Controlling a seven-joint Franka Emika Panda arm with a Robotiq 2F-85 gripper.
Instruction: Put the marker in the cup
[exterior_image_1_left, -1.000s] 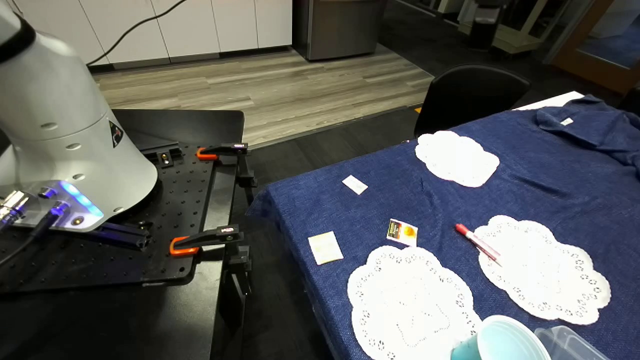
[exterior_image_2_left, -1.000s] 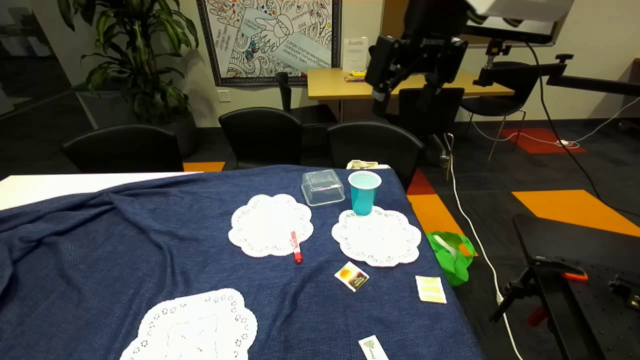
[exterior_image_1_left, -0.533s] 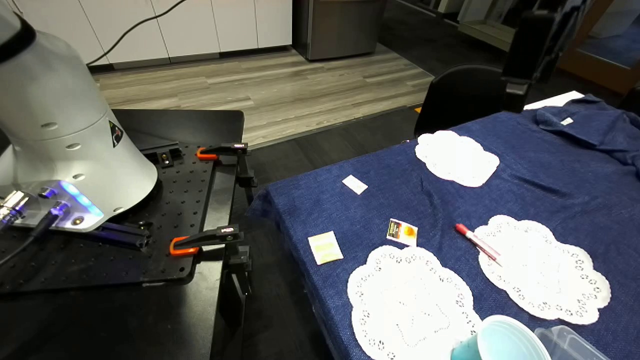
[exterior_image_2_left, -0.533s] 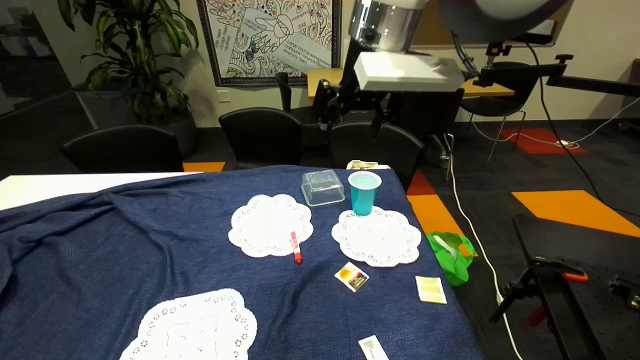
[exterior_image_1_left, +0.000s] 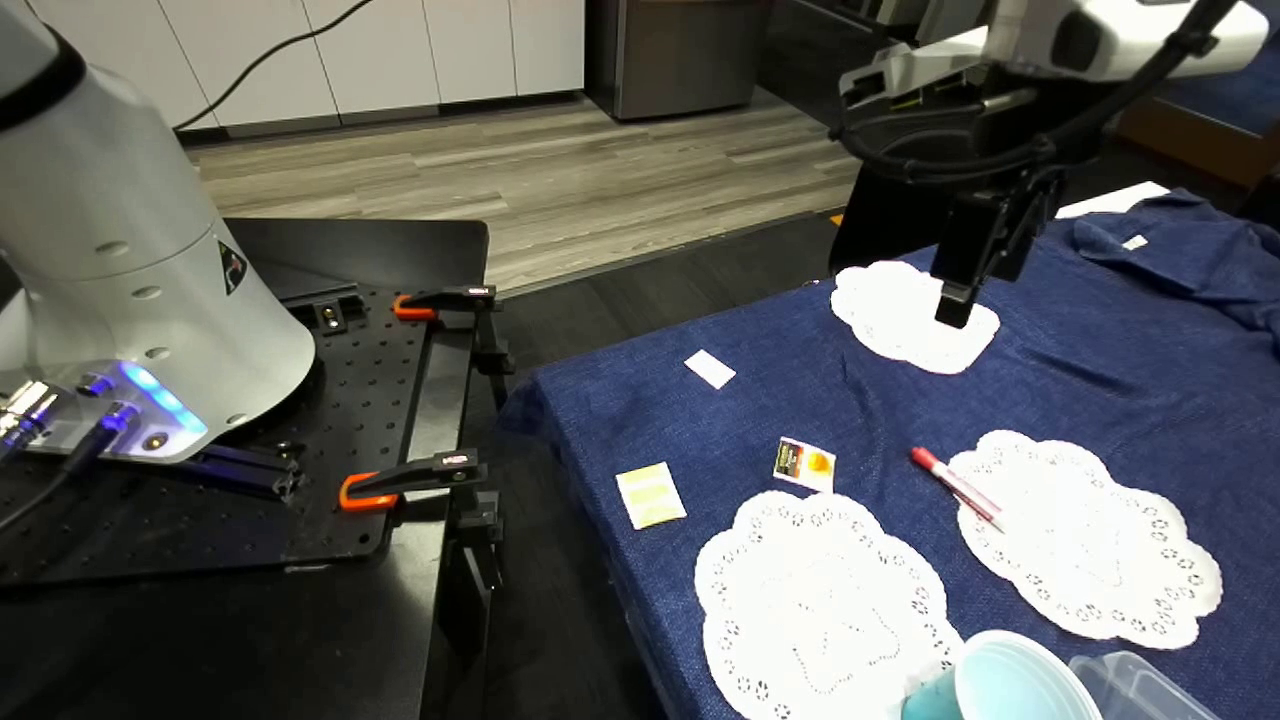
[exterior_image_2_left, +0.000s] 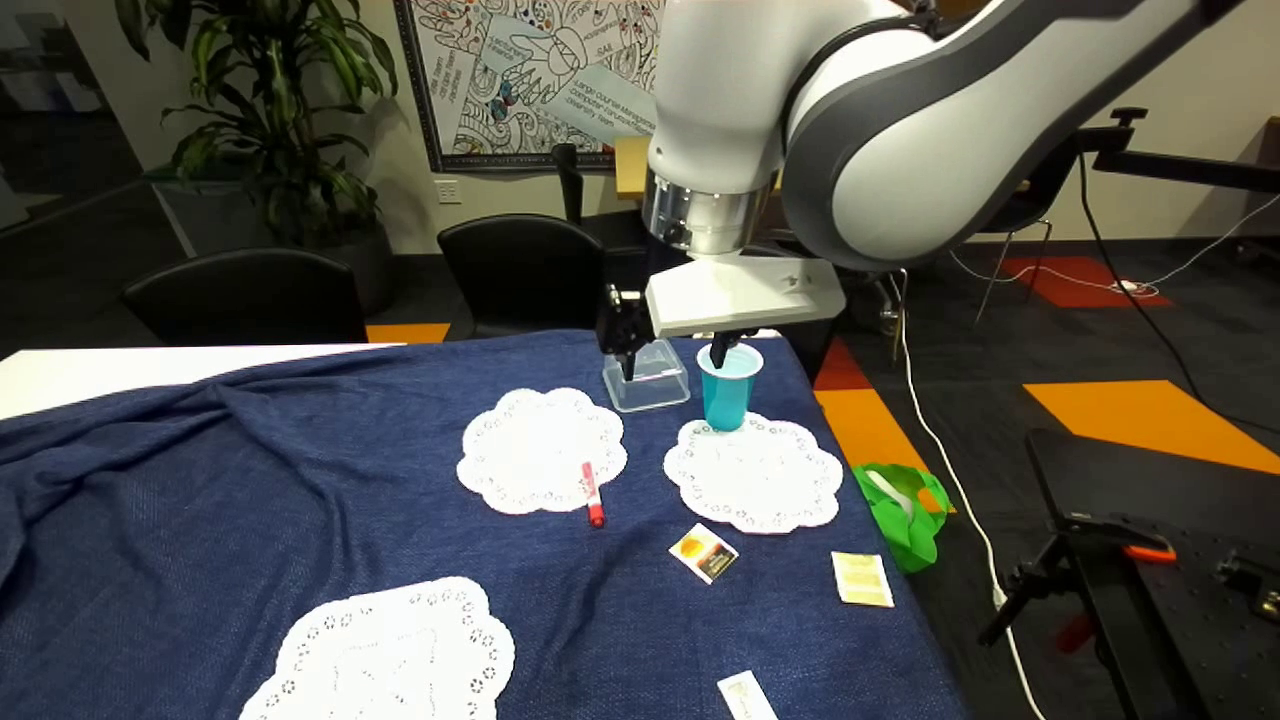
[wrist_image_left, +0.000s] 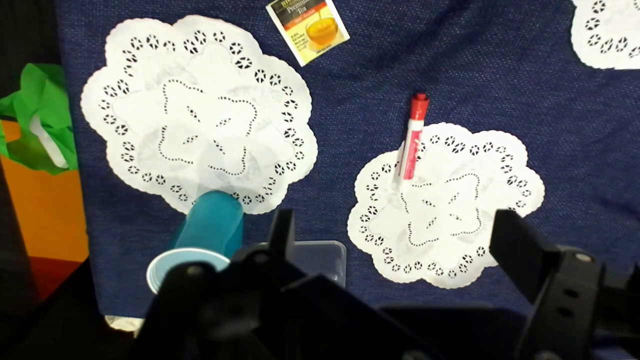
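The red marker (exterior_image_1_left: 957, 487) lies half on a white lace doily, its red cap on the blue cloth. It also shows in an exterior view (exterior_image_2_left: 592, 495) and in the wrist view (wrist_image_left: 414, 137), ahead of the fingers. The teal cup (exterior_image_2_left: 728, 390) stands upright at the edge of another doily. It also shows in an exterior view (exterior_image_1_left: 1015, 680) and, partly behind a finger, in the wrist view (wrist_image_left: 212, 227). My gripper (wrist_image_left: 394, 215) is open and empty, above the table and apart from the marker. In an exterior view my gripper (exterior_image_2_left: 674, 363) overlaps the cup and the clear box.
A clear plastic box (exterior_image_2_left: 645, 390) stands beside the cup. The marker's doily (wrist_image_left: 450, 200), the cup's doily (wrist_image_left: 200, 115) and a farther doily (exterior_image_2_left: 390, 660) lie flat. A tea packet (exterior_image_2_left: 704, 553), a yellow packet (exterior_image_2_left: 861, 579) and a white packet (exterior_image_2_left: 746, 695) lie near the table's edges.
My arm has come into view, lowering and moving in over the table, with the gripper still open. The marker, cup and doilies have not moved.
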